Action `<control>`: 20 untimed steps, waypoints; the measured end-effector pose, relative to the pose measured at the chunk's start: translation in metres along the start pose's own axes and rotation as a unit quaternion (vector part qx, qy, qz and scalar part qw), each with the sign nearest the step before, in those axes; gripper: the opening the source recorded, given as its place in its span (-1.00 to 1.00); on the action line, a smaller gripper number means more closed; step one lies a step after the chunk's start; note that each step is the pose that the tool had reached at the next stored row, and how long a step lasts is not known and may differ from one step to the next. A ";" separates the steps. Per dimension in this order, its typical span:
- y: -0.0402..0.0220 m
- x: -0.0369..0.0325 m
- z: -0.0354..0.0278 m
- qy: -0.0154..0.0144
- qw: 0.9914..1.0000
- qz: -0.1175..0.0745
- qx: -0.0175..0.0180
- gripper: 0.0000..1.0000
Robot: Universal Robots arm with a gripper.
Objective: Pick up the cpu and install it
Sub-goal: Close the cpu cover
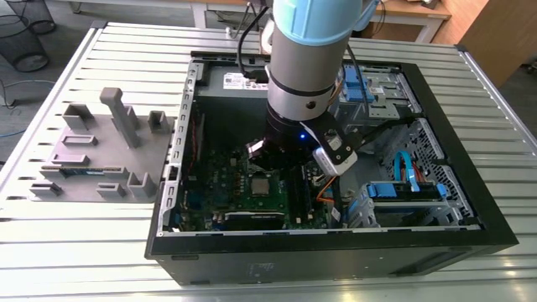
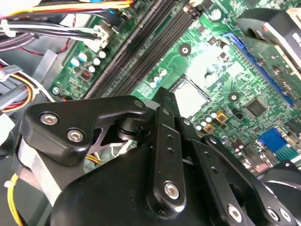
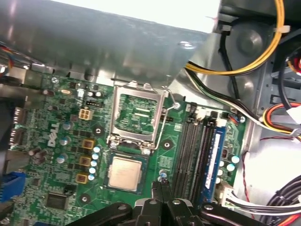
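The cpu (image 3: 126, 173) lies flat in its socket on the board (image 3: 101, 200), silver top up, with the hinged frame (image 3: 136, 117) standing open just beside it. The tool (image 3: 162, 188) hangs low inside the case (image 1: 336, 248). Its tips are together with nothing between them, just beside the cpu's edge and, as far as we can see, not touching it. Our judgement on handling: the cpu is light and rigid with a slick metal lid. Its underside and the socket contacts are likely fragile, so any hold belongs on two opposite edges of the pale rim, squarely, with little force and no sliding. Clearance is tight. A row of capacitors (image 3: 95, 162) lines one side, the memory slots (image 3: 195, 155) run close on the other, and the open frame borders a third. Yellow and black cables (image 3: 244, 66) loop near the case wall, well apart from the socket. On the bench (image 1: 75, 251), at the exterior view's left, a grey tray (image 1: 92, 151) sits beside the case.
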State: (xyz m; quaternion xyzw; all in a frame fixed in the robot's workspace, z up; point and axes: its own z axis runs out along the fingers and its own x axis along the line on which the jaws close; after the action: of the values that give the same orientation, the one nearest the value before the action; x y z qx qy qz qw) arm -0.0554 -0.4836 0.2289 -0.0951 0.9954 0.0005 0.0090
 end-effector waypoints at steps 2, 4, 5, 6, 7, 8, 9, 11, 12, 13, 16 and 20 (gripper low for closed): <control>-0.0001 -0.0033 0.0001 0.000 1.000 0.000 0.000 -0.79; -0.0006 -0.0084 0.0003 0.000 1.000 0.000 0.000 -0.79; -0.0006 -0.0112 0.0005 0.000 1.000 0.000 0.000 -0.79; -0.0006 -0.0140 0.0006 0.000 1.000 0.000 0.000 -0.79; 0.0000 -0.0168 0.0007 0.000 1.000 0.000 0.000 -0.79; 0.0011 -0.0188 0.0008 0.000 1.000 0.000 0.000 -0.79; 0.0028 -0.0202 0.0009 0.000 1.000 0.000 0.000 -0.79; 0.0069 -0.0224 0.0011 0.000 1.000 0.000 0.000 -0.79; 0.0092 -0.0232 0.0012 0.000 1.000 0.000 0.000 -0.79; 0.0115 -0.0240 0.0013 0.000 1.000 0.000 0.000 -0.79; 0.0177 -0.0257 0.0017 0.000 1.000 -0.001 0.000 -0.79; 0.0213 -0.0265 0.0028 0.000 1.000 -0.010 0.000 -0.79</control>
State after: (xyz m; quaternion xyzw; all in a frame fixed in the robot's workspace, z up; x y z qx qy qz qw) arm -0.0334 -0.4577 0.2266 -0.1050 0.9944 0.0007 0.0090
